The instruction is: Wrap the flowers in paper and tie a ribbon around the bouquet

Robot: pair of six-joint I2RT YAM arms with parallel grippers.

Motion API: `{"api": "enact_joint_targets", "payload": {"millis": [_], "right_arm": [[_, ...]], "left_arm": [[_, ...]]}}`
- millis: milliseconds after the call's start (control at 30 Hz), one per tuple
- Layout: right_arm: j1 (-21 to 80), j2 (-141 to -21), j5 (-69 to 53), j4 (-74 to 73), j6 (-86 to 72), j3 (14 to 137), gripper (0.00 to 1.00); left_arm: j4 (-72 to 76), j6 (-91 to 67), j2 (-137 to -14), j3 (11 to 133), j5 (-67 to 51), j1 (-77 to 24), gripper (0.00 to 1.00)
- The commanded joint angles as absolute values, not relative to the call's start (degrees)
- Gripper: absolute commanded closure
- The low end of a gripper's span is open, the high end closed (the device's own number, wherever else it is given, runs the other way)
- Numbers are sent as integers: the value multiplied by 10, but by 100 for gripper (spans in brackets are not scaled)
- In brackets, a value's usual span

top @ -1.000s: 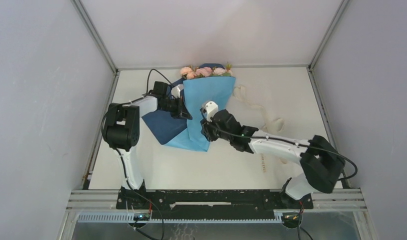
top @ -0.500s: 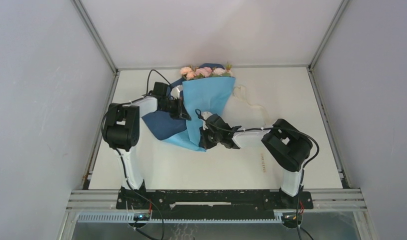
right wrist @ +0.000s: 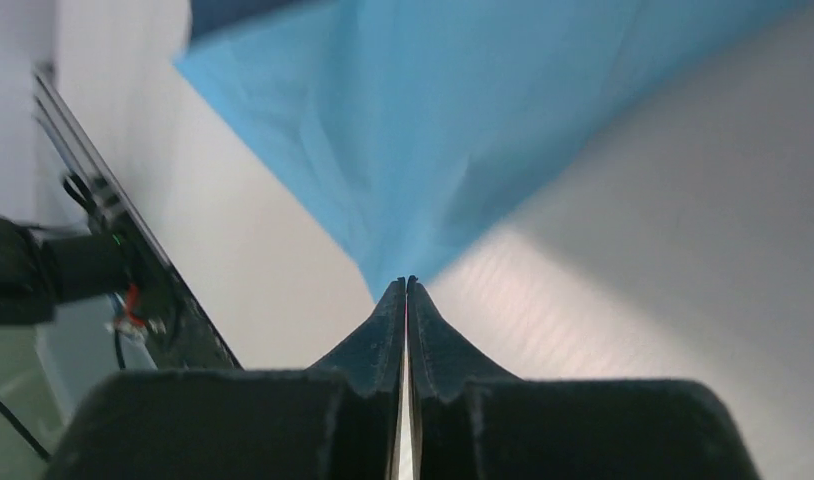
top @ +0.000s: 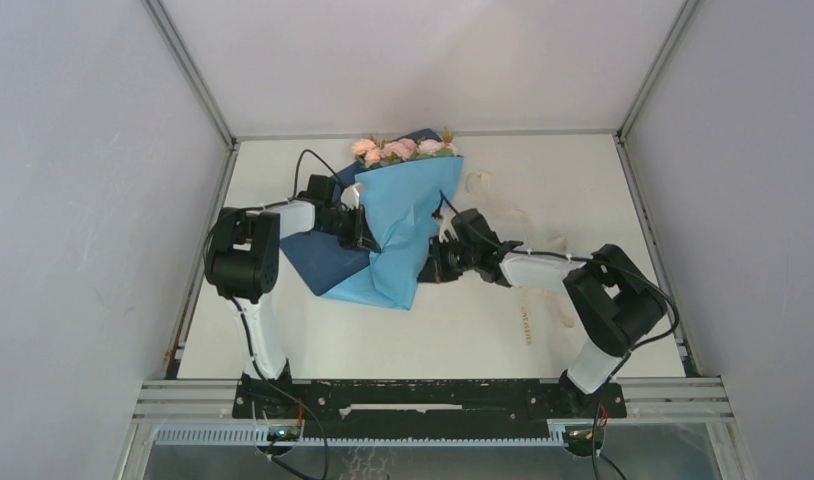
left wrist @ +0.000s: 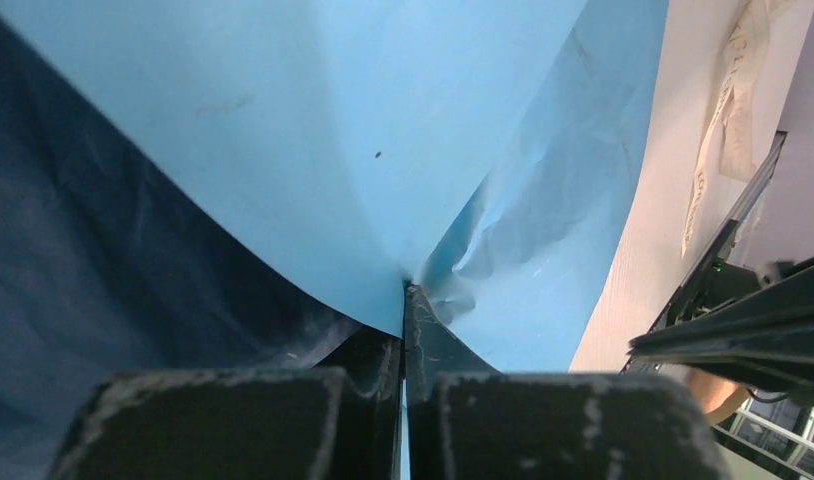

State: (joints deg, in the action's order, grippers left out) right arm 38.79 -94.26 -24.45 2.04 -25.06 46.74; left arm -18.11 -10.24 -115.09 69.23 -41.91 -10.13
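We see the white table (top: 583, 170) holding the paper (top: 403, 215), its light-blue side folded over the navy into a loose cone, with the flowers (top: 393, 149) poking out at the far end by the back wall. The ribbon (top: 478, 183) lies loose on the table to the right of the cone. Our left claw (left wrist: 405, 290) is clamped on the paper's left fold, and our right claw (right wrist: 405, 283) is shut but empty just off its right edge.

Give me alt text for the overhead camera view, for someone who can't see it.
The left gripper pinches one side of blue paper folded around pink flowers on a white table, with the right gripper empty beside the paper. A cream ribbon lies loose on the table's right half.
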Motion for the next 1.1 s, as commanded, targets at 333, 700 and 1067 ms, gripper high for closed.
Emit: {"api": "enact_joint_targets", "payload": {"millis": [333, 700, 1067], "right_arm": [[222, -1093, -271, 107, -384, 534, 96], [198, -1027, -274, 88, -367, 533, 28], [235, -1158, -334, 271, -519, 543, 30]], "left_arm": [[-174, -92, -1135, 671, -428, -96, 100], [-164, -86, -1117, 653, -428, -96, 100], [-164, -89, -1115, 649, -426, -96, 100]]}}
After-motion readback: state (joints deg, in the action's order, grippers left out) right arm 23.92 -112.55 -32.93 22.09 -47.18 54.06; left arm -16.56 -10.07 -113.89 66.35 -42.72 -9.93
